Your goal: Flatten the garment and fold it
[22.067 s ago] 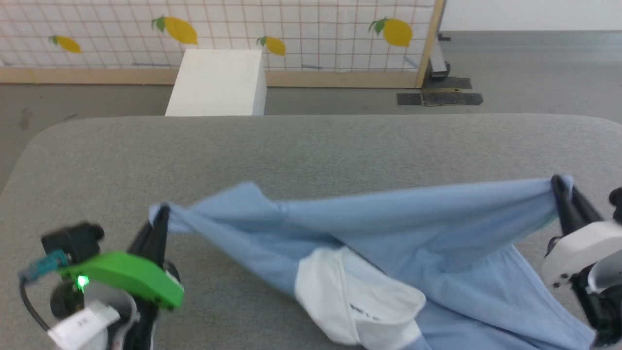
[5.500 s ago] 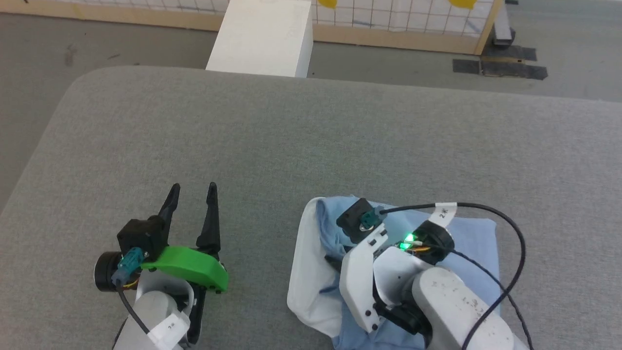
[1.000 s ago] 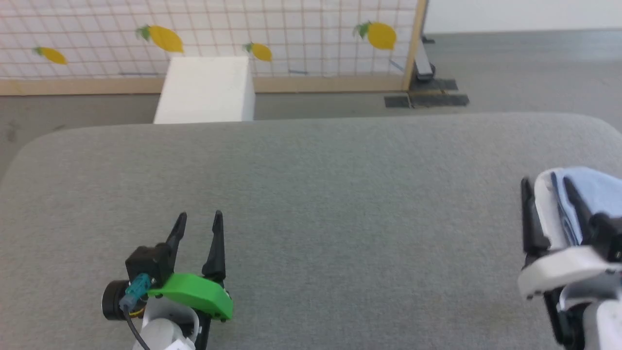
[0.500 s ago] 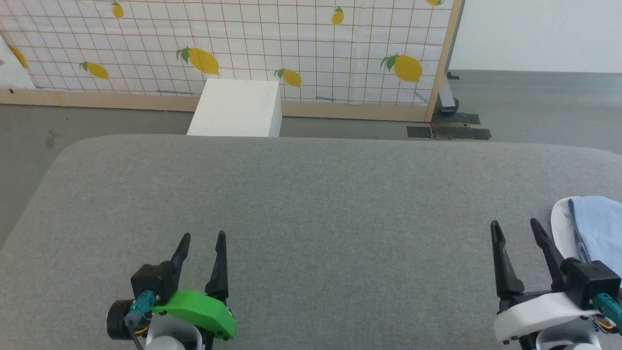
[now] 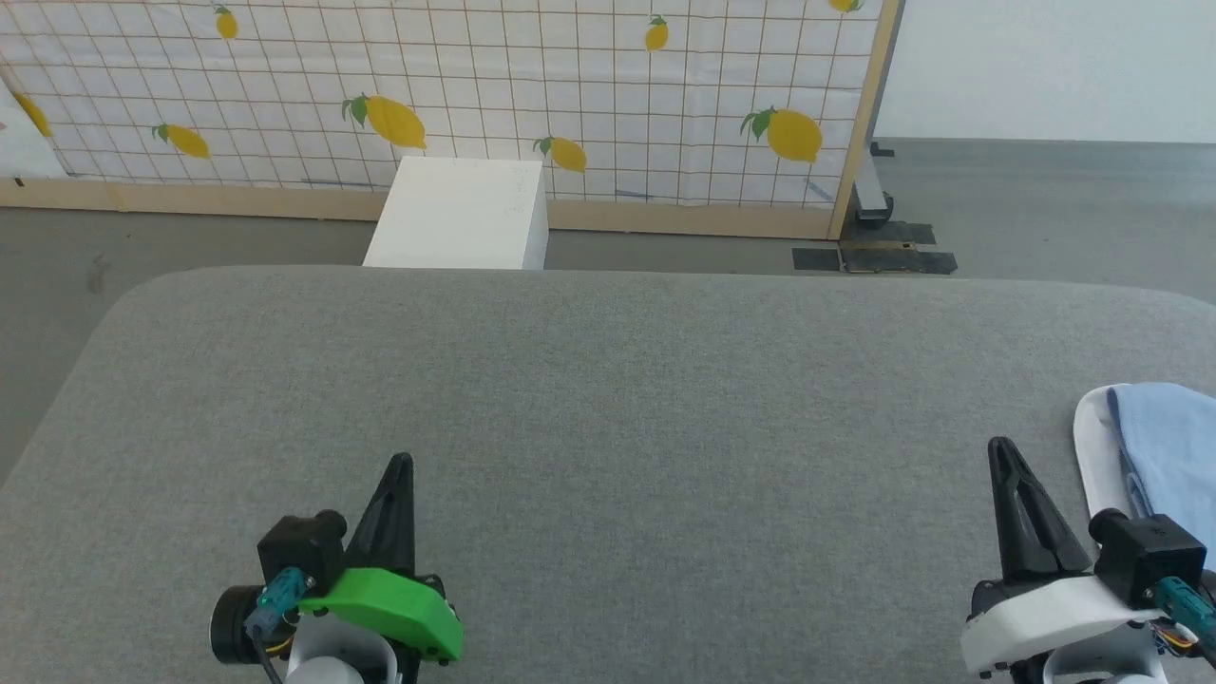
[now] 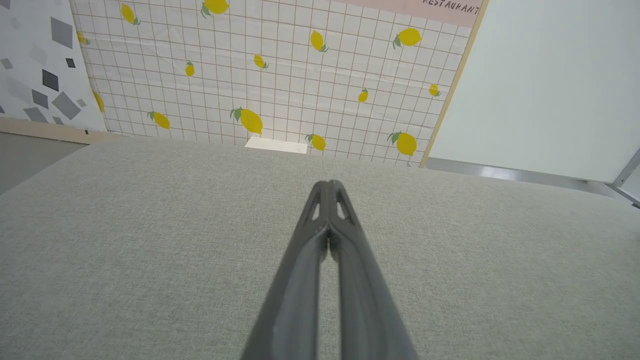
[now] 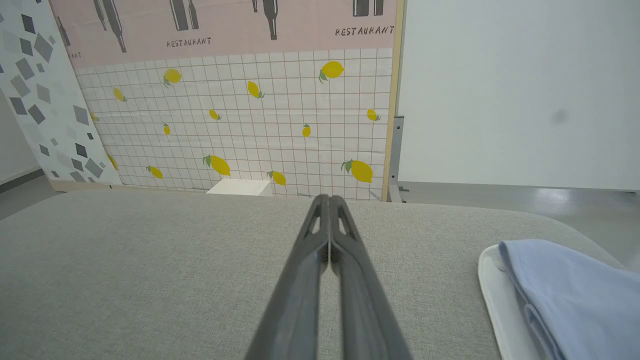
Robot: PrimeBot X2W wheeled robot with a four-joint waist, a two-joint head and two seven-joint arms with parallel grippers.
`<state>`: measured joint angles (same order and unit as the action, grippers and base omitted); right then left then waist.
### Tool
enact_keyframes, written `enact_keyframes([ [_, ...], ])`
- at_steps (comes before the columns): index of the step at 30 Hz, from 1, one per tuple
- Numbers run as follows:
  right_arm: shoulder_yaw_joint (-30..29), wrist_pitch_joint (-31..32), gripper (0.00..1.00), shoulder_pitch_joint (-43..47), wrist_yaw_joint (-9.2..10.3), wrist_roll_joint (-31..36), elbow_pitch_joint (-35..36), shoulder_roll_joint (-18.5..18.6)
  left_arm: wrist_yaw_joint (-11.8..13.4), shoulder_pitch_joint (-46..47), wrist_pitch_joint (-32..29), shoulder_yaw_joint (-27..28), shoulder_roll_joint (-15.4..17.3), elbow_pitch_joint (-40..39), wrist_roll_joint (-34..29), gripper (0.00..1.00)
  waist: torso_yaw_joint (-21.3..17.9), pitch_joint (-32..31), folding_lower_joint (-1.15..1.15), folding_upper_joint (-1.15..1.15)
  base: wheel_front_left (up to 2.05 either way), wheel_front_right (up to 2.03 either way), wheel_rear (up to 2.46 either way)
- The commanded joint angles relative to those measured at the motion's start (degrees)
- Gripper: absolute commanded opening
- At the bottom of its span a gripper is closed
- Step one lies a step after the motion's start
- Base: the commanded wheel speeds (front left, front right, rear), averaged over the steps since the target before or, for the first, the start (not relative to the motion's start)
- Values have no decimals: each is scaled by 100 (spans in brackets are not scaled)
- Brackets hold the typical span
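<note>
The garment (image 5: 1164, 451) lies folded at the right edge of the grey padded table (image 5: 608, 380), light blue with a white part along its left side; it also appears as a folded bundle (image 7: 565, 295) in the right wrist view. My right gripper (image 5: 999, 446) hovers just left of it, shut and holding nothing, fingers pressed together (image 7: 329, 200). At the lower left my left gripper (image 5: 403, 462) is shut on nothing too, its tips meeting (image 6: 328, 184) above bare table.
A white box (image 5: 461, 214) stands on the floor behind the table's far edge. Behind it runs a tiled lemon-print partition (image 5: 475, 85) with a wooden frame. Grey floor surrounds the table.
Both grippers have gone from open to shut with nothing in them. The right gripper drew back from the folded garment, which stays on the table. The head camera tilted up.
</note>
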<state>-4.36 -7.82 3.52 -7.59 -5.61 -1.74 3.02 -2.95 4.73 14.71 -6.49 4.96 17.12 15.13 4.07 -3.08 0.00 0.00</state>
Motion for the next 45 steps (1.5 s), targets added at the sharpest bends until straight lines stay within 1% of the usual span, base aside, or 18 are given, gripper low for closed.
enact_keyframes([
  [1, 3, 2, 0, -1, 0, 1, 0, 0, 1, -1, -3, 2, 0, -3, -3, 0, -1, 1, 0, 0, 0, 0, 0],
  [45, 144, 255, 0, -115, 3, 183, 57, -4, 96, -155, -480, 213, -68, -559, -494, 0, -134, 101, 0, 0, 0, 0, 0],
])
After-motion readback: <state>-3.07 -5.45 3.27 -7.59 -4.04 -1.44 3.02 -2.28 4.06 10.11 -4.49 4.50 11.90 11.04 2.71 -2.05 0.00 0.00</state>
